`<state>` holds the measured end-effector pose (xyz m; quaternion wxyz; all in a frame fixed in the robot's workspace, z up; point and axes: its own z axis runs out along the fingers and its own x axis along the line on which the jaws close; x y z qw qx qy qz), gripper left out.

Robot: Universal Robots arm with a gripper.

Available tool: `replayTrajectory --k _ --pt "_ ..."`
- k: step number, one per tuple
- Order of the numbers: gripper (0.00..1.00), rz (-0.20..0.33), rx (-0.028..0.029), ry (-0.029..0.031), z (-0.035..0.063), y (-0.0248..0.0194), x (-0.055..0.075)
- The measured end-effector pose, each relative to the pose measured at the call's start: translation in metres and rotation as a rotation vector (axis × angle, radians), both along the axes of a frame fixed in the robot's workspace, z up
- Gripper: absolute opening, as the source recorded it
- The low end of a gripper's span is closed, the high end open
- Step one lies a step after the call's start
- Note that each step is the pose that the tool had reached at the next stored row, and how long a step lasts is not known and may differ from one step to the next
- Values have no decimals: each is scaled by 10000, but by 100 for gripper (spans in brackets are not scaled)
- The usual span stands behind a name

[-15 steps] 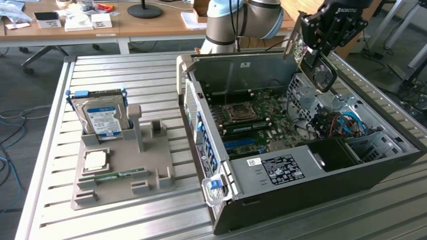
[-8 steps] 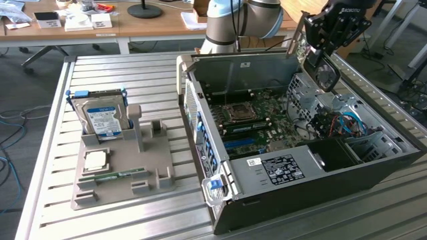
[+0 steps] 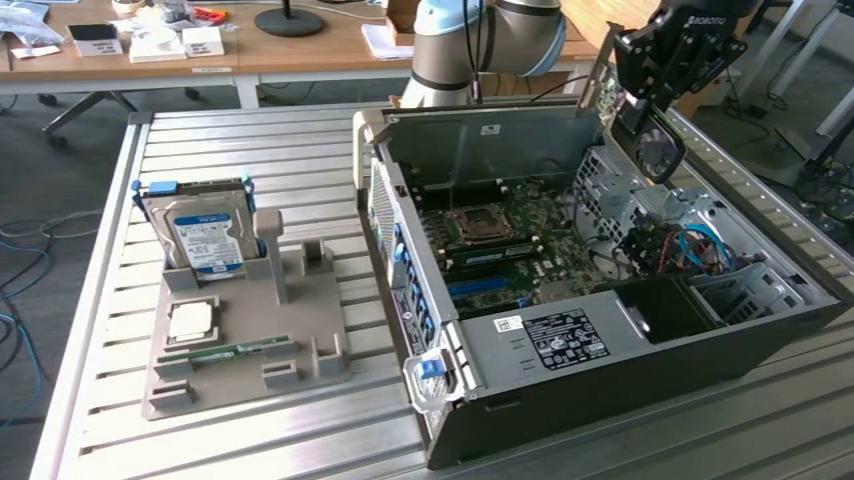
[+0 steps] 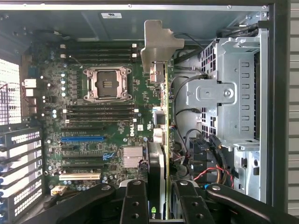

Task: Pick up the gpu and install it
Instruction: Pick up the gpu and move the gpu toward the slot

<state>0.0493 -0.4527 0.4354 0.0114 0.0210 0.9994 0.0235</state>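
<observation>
As the claw [image 3: 651,95] hangs above the open computer case [image 3: 627,370], it is pinching the gpu [image 3: 655,148], which is clear of the case and touches nothing else.

Exterior view: the card is held over the drive-cage side of the case, toward the exterior view's right of the motherboard [image 3: 514,235]. Its round cooler fan faces the camera, below the claw body.

Wrist view: the card is seen edge-on, its thin edge running straight away from the claw. One finger [image 4: 134,200] sits on each flat face, closed against the cooler end. The silver bracket [image 4: 156,44] is the end far from the claw. Long axis is therefore across the claw's reach, bracket out to one side.

Key relation: the expansion slots, including the blue slot [image 4: 81,138], lie off to one side of the card's edge, on the CPU socket [image 4: 106,84] side, not beneath it. The edge sits about over the boundary between the board and the drive cage [image 4: 233,93]. In this view the slots' long axes run across the card's long axis, not parallel to it.

Judgement: card grasped and in the air, not yet seated. Neither its position nor its heading matches a slot.

The hard drive [image 3: 200,235] stands in its holder on the surface [image 3: 267,440], well apart.
</observation>
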Motion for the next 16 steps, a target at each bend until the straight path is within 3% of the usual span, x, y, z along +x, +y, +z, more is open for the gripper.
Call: replayTrajectory --k 16 --pt "27 1 0 0 0 0 93"
